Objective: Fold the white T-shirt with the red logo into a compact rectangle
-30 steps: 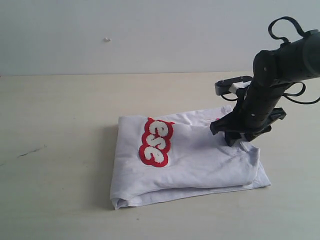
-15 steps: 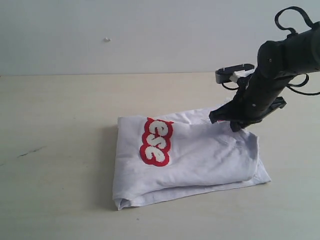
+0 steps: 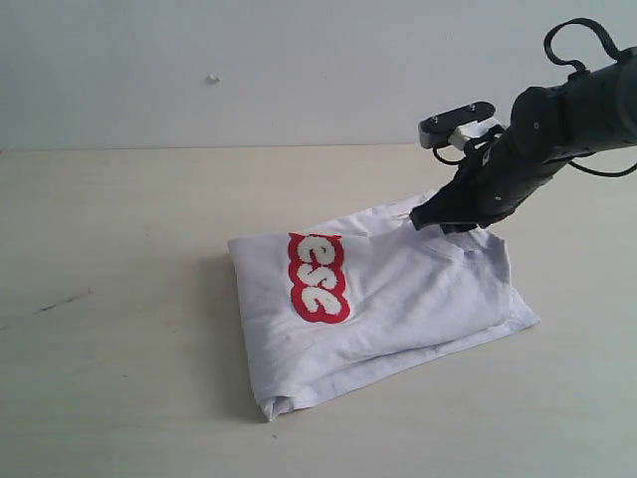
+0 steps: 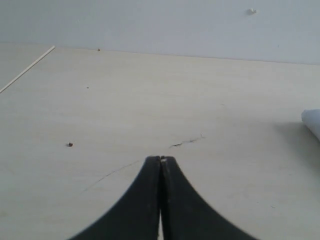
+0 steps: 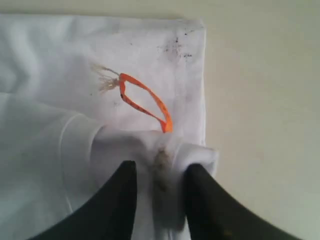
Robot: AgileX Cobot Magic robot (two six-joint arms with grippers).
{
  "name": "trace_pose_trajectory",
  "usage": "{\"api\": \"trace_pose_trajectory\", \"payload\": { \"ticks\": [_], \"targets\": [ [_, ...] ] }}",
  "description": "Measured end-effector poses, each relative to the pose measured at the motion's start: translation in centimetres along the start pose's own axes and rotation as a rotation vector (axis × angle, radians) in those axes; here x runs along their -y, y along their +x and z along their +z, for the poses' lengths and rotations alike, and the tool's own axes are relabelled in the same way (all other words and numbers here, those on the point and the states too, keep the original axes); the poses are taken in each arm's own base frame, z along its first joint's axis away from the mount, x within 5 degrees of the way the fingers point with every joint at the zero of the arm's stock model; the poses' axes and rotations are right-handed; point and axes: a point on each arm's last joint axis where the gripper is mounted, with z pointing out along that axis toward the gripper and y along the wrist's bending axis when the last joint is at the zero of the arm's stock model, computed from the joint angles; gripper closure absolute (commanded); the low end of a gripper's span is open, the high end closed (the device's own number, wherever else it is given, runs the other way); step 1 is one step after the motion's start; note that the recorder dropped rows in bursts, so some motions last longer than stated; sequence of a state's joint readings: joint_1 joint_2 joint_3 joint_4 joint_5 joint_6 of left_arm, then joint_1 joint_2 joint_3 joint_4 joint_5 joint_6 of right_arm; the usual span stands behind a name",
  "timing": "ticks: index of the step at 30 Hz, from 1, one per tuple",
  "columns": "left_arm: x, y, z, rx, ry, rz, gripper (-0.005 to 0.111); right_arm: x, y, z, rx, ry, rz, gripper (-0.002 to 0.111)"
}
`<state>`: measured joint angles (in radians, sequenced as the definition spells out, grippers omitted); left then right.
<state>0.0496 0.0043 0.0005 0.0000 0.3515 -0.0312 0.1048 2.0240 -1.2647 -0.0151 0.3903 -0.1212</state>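
The white T-shirt (image 3: 408, 289) lies folded into a rough rectangle on the table, its red logo (image 3: 317, 277) showing as a short strip on the top layer. My right gripper (image 3: 453, 224) is at the shirt's far right corner, part open around a bunched fold of the cloth (image 5: 160, 165). In the right wrist view the orange neck tag (image 5: 145, 100) loops just beyond the bunched fold. My left gripper (image 4: 161, 160) is shut with nothing in it, over bare table; only an edge of the shirt (image 4: 312, 121) shows in its view.
The pale wooden table (image 3: 119, 219) runs back to a plain wall. A thin dark scratch (image 3: 60, 302) marks the tabletop left of the shirt, also visible ahead of the left gripper as a scratch (image 4: 187, 142).
The right gripper has risen and moved back and leftward with the cloth in it. The shirt has turned, its front left corner swinging rightward.
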Motion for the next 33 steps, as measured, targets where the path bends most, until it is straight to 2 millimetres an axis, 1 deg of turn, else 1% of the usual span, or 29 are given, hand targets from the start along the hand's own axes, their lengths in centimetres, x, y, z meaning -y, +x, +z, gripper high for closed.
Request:
{"api": "trace_pose_trajectory", "payload": {
  "ticks": [2,6,8,10,11,12,17,18,21,23,28,33],
  "targets": [
    [0.0,0.0,0.0,0.000,0.000,0.000,0.107,0.2,-0.4,-0.8,0.020,0.018,0.001,0.074],
    [0.0,0.0,0.0,0.000,0.000,0.000,0.107,1.0,-1.6,-4.1,0.094,0.095,0.016,0.074],
    [0.0,0.0,0.0,0.000,0.000,0.000,0.107,1.2,-1.8,-4.9,0.101,0.110,0.020,0.074],
    [0.0,0.0,0.0,0.000,0.000,0.000,0.107,1.2,-1.6,-5.0,0.075,0.118,0.035,0.075],
    [0.0,0.0,0.0,0.000,0.000,0.000,0.107,1.2,-1.4,-4.9,0.055,0.115,0.055,0.079],
    [0.0,0.0,0.0,0.000,0.000,0.000,0.107,1.1,-1.1,-4.5,0.034,0.103,0.078,0.084],
    [0.0,0.0,0.0,0.000,0.000,0.000,0.107,0.5,0.7,-1.4,-0.108,0.058,0.084,0.106],
    [0.0,0.0,0.0,0.000,0.000,0.000,0.107,0.5,1.1,-0.7,-0.138,0.054,0.079,0.108],
    [0.0,0.0,0.0,0.000,0.000,0.000,0.107,0.3,2.3,1.0,-0.223,0.047,0.078,0.108],
    [0.0,0.0,0.0,0.000,0.000,0.000,0.107,0.2,2.9,1.6,-0.259,0.042,0.083,0.108],
    [0.0,0.0,0.0,0.000,0.000,0.000,0.107,-0.1,3.2,1.6,-0.298,0.010,0.114,0.108],
    [0.0,0.0,0.0,0.000,0.000,0.000,0.107,-0.8,3.7,1.4,-0.360,-0.061,0.111,0.108]
  ]
}}
